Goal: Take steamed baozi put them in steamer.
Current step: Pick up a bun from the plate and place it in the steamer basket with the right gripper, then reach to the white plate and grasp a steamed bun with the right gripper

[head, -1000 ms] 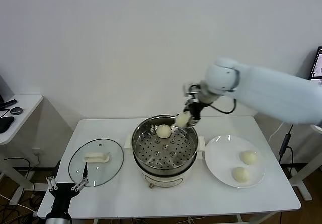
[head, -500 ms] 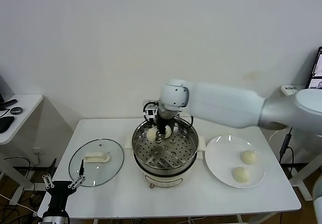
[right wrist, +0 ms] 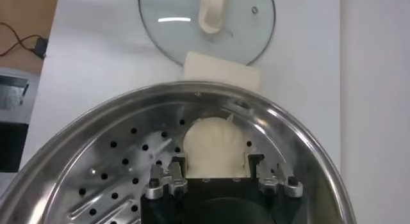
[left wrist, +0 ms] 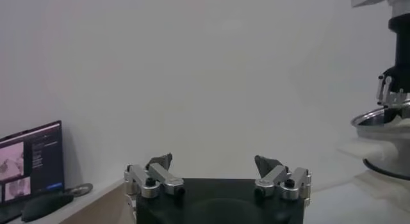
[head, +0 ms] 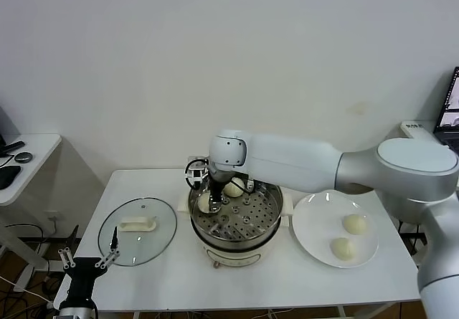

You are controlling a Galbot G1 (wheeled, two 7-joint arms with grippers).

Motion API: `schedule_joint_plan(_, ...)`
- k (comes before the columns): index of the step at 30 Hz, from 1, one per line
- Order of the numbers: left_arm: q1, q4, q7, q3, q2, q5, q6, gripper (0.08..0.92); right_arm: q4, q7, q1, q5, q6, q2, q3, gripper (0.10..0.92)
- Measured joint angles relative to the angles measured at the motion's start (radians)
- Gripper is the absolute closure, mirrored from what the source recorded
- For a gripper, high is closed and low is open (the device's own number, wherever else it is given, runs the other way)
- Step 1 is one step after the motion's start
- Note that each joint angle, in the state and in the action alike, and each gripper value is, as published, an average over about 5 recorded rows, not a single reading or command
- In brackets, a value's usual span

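The steel steamer stands mid-table on its cream base. Two steamed baozi lie on its perforated tray: one at the back, one at the left wall. My right gripper reaches down into the pot. In the right wrist view its open fingers flank that left baozi, which rests on the tray beside the steamer wall. Two more baozi sit on the white plate. My left gripper hangs open and empty above the table's front left corner, with its own wrist view showing the left gripper facing a bare wall.
The glass lid with its white handle lies flat on the table left of the steamer; the right wrist view shows the lid beyond the pot's cream side handle. A side desk stands at far left.
My right arm swung the baozi from the steamer's right rim across to its left side and lowered it onto the tray. The fingers have spread wider around it. The left arm stayed still.
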Motion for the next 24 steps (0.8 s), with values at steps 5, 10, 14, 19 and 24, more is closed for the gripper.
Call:
schedule_joint_plan(5,-0.005,0.002,0.001,0.002,0.003,-0.003,0.001,0.177,0.018,-0.033,0.02,-0.004,0.002,-0.015,0.004,0.209)
schedule_joint_plan(10,-0.016,0.007,0.004,0.009,0.007,-0.007,0.002,0.177,0.081,-0.101,0.098,-0.013,0.021,-0.08,-0.01,0.203)
schedule_joint_plan(14,-0.023,0.007,0.007,0.015,0.011,-0.009,0.004,0.177,0.153,-0.189,0.178,-0.046,0.063,-0.178,-0.035,0.203)
schedule_joint_plan(19,-0.026,0.01,0.01,0.022,0.015,-0.008,0.008,0.177,0.248,-0.298,0.241,-0.13,0.143,-0.344,-0.063,0.203)
schedule_joint_plan(24,-0.03,0.017,0.014,0.031,0.008,-0.002,0.015,0.177,0.331,-0.364,0.233,-0.238,0.225,-0.538,-0.049,0.203)
